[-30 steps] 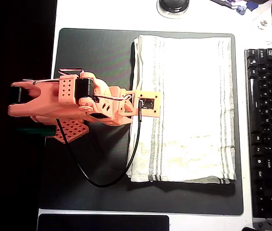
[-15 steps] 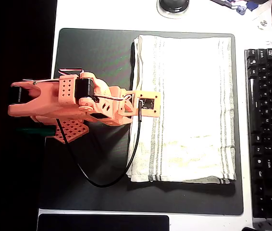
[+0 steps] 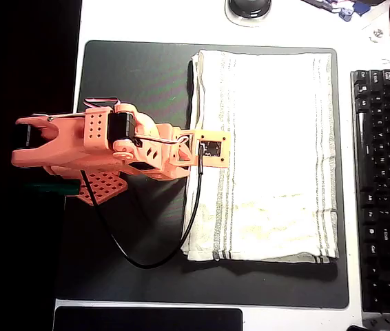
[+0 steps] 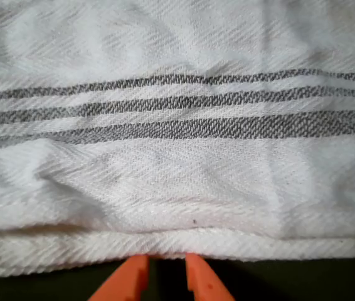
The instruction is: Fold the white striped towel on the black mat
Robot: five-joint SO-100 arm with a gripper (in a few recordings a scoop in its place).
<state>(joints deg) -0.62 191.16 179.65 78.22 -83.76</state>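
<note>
Lying flat on the mat (image 3: 133, 76), the towel (image 3: 271, 152) has its left hem right at the gripper (image 4: 165, 266). Its fingertips stand slightly apart, pinching nothing. I think it should catch every hem layer before lifting.

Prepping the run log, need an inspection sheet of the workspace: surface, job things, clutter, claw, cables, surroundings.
Surface: black mat on a white desk, flat.
Job things: white striped towel lies on the mat's right part, edges look doubled.
Clutter: nothing seen on the mat.
Claw: claw at the towel's hem, tips close together, gripping nothing visible.
Cables: black cable loops from the arm over the mat.
Surroundings: keyboard at right; dark round object at top.
</note>
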